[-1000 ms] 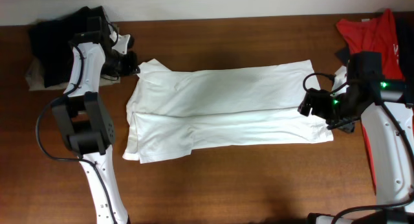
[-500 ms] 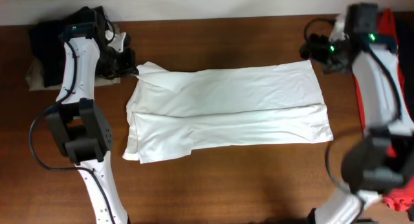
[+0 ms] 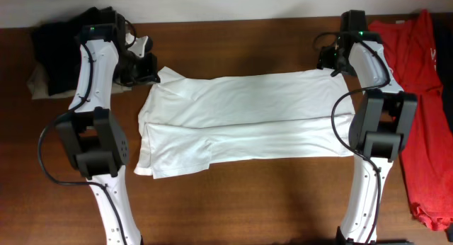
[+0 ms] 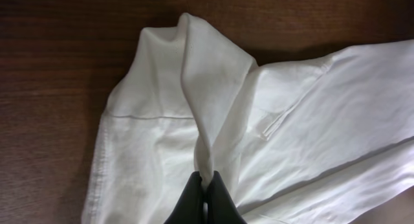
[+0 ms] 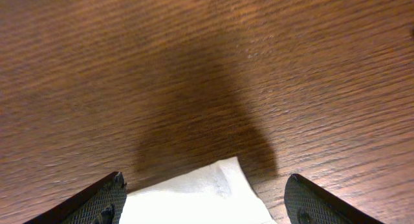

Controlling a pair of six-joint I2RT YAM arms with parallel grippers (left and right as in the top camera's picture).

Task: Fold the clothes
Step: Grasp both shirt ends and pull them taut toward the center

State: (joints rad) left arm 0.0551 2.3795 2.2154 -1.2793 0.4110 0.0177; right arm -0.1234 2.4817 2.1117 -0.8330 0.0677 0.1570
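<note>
The white T-shirt (image 3: pixel 244 117) lies across the wooden table, folded lengthwise into a long band; its graphic is hidden. My left gripper (image 3: pixel 152 76) is at its upper left corner, shut on a pinched ridge of white cloth (image 4: pixel 204 120), fingertips (image 4: pixel 206 185) closed on the fold. My right gripper (image 3: pixel 330 61) is open at the shirt's upper right corner. In the right wrist view that corner (image 5: pixel 223 182) lies between the spread fingers (image 5: pixel 204 191), not gripped.
A red shirt (image 3: pixel 417 75) lies at the right edge of the table. Black and beige folded garments (image 3: pixel 53 54) are stacked at the back left, behind the left arm. Bare wood (image 3: pixel 248 195) stretches in front of the shirt.
My right arm swung from the shirt's lower right edge up to its upper right corner. My left gripper stayed at the upper left corner, holding the cloth.
</note>
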